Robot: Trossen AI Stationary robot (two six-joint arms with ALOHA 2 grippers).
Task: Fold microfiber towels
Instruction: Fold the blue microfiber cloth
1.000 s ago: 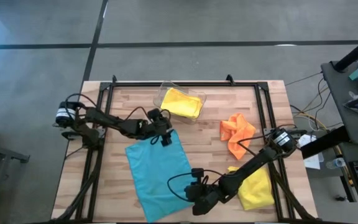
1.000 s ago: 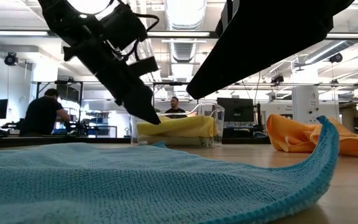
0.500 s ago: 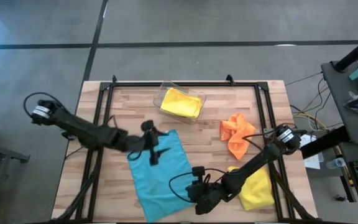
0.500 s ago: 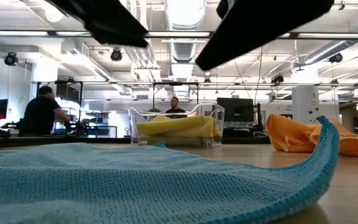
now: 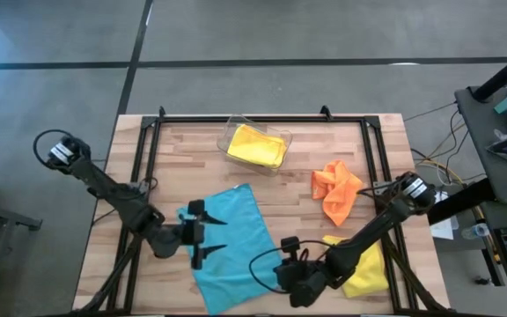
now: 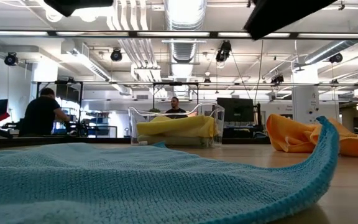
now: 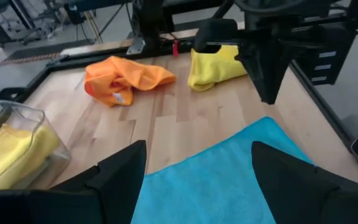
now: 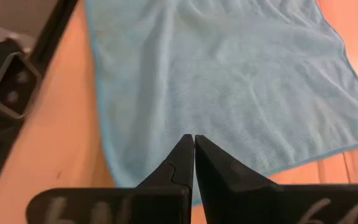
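Observation:
The light blue towel [image 5: 236, 246] lies spread flat on the wooden table, one corner curling up in the low view [image 6: 325, 134]. My left gripper [image 5: 215, 238] hovers open above its left edge, the towel showing between the fingers [image 7: 216, 180]. By the towel's near right edge, my right gripper [image 5: 287, 289] is shut and empty, its tips above the cloth [image 8: 193, 146]. An orange towel [image 5: 334, 189] lies crumpled at the right. One yellow towel [image 5: 366, 269] lies under the right arm. Another yellow towel [image 5: 258, 146] rests in the clear bin [image 5: 232, 132].
A black frame rail [image 5: 143, 176] runs around the table's edges. The clear bin stands at the far middle. Bare wood lies between the blue towel and the orange one [image 7: 173, 118]. People work in the room beyond the table [image 6: 42, 115].
My left gripper has swung from the blue towel's far corner toward the table's near left and risen, staying open. My right gripper has lifted a little, still shut. The blue towel has stayed flat where it was.

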